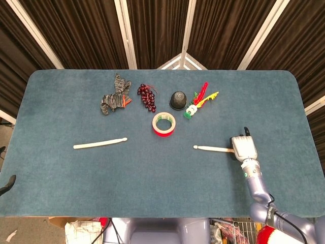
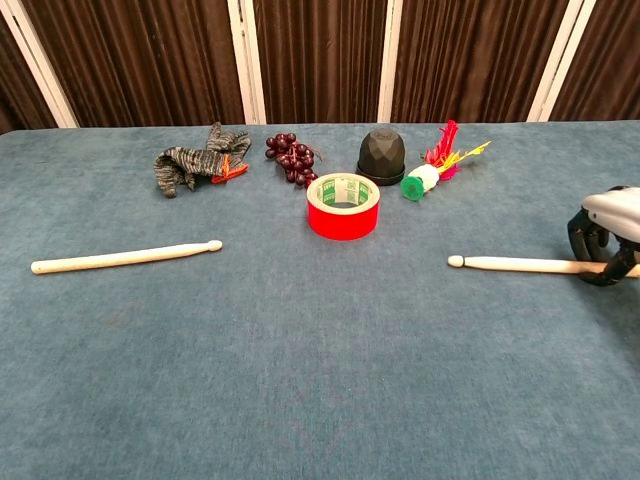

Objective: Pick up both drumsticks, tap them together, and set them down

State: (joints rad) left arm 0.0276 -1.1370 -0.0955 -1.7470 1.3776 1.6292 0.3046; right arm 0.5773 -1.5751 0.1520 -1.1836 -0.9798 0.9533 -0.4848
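Here the right robot hand (image 1: 244, 147) curls around the right drumstick's (image 1: 212, 148) butt; the left drumstick (image 1: 100, 143) lies untouched.

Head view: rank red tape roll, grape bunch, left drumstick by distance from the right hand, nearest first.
From the right hand:
1. Red tape roll, table centre, to the hand's left.
2. Grape bunch, farther back, left of centre.
3. Left drumstick, lying on the table's left side, farthest.

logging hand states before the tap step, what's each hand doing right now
Left hand: only fingertips in view, at the left edge of the head camera.
Right hand: fingers closed around the butt end of the right drumstick, holding it.
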